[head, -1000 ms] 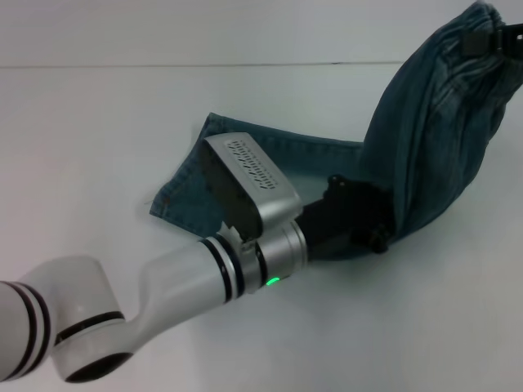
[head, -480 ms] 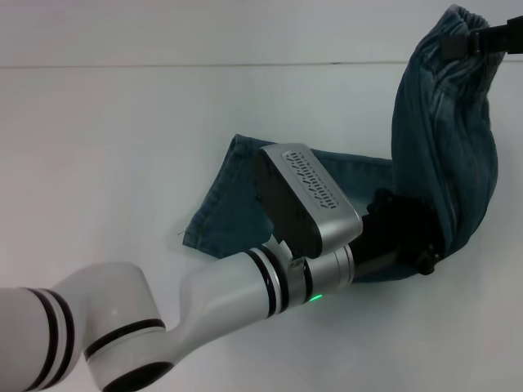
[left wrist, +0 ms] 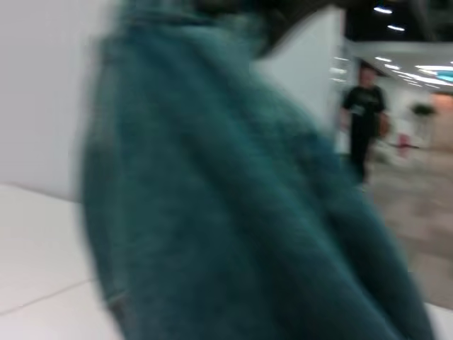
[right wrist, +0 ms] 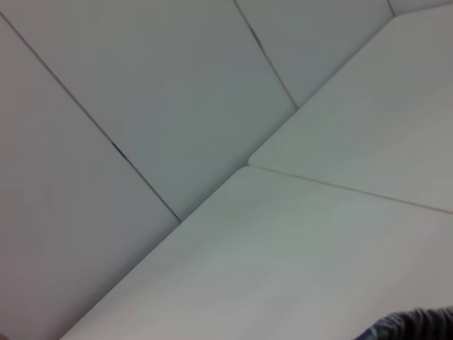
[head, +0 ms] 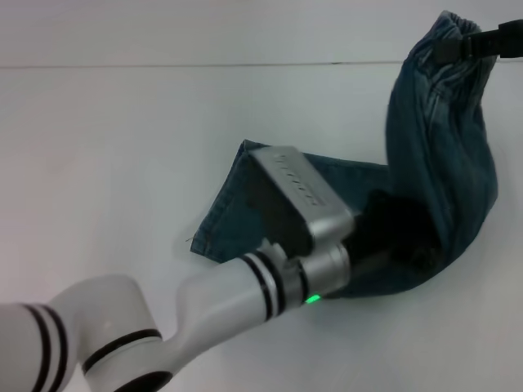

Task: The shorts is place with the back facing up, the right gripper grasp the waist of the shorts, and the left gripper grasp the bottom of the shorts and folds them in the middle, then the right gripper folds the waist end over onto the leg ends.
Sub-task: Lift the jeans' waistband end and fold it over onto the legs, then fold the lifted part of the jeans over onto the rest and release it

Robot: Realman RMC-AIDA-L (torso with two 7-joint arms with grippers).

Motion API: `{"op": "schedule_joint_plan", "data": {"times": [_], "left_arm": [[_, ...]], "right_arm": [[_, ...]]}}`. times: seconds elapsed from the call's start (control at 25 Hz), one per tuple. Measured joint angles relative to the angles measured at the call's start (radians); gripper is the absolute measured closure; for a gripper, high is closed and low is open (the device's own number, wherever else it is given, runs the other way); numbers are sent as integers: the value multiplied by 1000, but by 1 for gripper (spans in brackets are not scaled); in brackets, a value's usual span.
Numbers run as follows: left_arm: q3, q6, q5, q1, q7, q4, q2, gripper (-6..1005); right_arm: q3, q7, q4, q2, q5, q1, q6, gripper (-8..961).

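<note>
White table (head: 98,147) under all; head view: shorts (head: 441,171) half lifted, waist end hangs high at far right from right gripper (head: 490,41), clamped on gathered band; leg part lies flat on table; left gripper (head: 400,233) low against denim, fingers hidden, we cannot tell if closed. Left wrist view: blurred denim close to camera, room and a person behind at right. Right wrist view: table seams; sliver of denim at edge. We judge: carry waist over in smooth arc toward leg ends (head: 216,216); keep cloth taut; release only when edges are aligned.
</note>
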State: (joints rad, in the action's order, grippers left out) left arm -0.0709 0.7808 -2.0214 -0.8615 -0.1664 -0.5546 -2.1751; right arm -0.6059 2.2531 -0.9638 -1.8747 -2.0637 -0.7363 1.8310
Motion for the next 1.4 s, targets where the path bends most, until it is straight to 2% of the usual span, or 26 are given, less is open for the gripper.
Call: {"op": "schedule_joint_plan", "data": {"times": [0.16, 0.36, 0.6, 0.84, 1.0, 1.16, 1.24, 1.32, 1.4], "left_arm": [[-98, 49, 0, 108, -4, 41, 0, 987], [-153, 226, -1, 257, -40, 135, 0, 984], [-254, 441, 3, 411, -56, 237, 0, 876], [-382, 539, 8, 508, -105, 299, 1, 685], [-474, 533, 8, 550, -131, 307, 1, 626], [-501, 529, 9, 568, -173, 322, 1, 566], [-500, 526, 9, 569, -199, 335, 1, 524], [-496, 515, 7, 569, -216, 339, 1, 483], [-494, 510, 4, 569, -224, 339, 0, 458]], "right_arm": [[0, -17, 31, 5, 0, 0, -3, 854], [0, -44, 66, 5, 1, -6, -12, 835], [-34, -108, 137, -8, 3, -44, -51, 812], [-168, -209, 290, -51, 2, -141, -180, 789], [-301, -237, 363, -99, 0, -215, -276, 774], [-382, -226, 376, -141, -38, -256, -363, 758], [-388, -224, 378, -154, -58, -264, -389, 751], [-388, -226, 379, -158, -63, -266, -396, 743], [-388, -229, 376, -158, -62, -263, -392, 647]]}}
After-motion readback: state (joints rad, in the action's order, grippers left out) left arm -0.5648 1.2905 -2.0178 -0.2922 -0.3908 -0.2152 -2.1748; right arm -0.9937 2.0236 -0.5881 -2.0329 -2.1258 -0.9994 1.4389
